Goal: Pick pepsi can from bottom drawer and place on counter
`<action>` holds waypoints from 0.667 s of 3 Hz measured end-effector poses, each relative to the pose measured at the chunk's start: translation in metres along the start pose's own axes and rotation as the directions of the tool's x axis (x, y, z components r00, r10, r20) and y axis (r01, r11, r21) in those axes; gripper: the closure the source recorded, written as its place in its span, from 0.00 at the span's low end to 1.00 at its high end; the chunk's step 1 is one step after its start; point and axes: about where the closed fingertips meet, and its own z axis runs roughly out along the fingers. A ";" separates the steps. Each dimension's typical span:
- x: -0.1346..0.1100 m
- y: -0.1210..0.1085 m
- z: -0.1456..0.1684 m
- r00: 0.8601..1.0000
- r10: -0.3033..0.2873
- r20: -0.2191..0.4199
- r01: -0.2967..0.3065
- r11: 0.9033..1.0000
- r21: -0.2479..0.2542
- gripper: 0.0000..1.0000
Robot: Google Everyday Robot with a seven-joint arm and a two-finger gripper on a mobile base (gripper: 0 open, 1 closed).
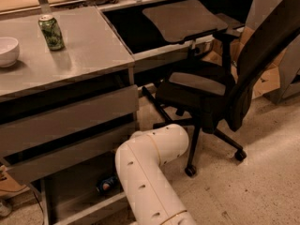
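Note:
The pepsi can (107,185), dark blue with red and white markings, lies on its side in the open bottom drawer (70,196), close to the floor under the two taller drawer fronts. The grey counter (89,55) is the top of the cabinet. My white arm (150,172) rises from the lower edge and bends at an elbow just right of the can. My gripper is hidden behind the arm, somewhere low near the drawer, and does not show. The can is apart from the visible arm.
A green can (51,32) and a white bowl (7,50) stand on the counter at the back left. A black office chair (220,93) stands to the right of the cabinet, with cardboard boxes (267,81) behind it. A dark desk (183,18) lies beyond.

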 end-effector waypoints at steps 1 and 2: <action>0.013 -0.022 -0.005 1.000 0.017 0.001 -0.017 0.999 0.038 0.00; 0.049 -0.068 0.006 0.998 0.060 -0.033 -0.053 0.984 0.173 0.00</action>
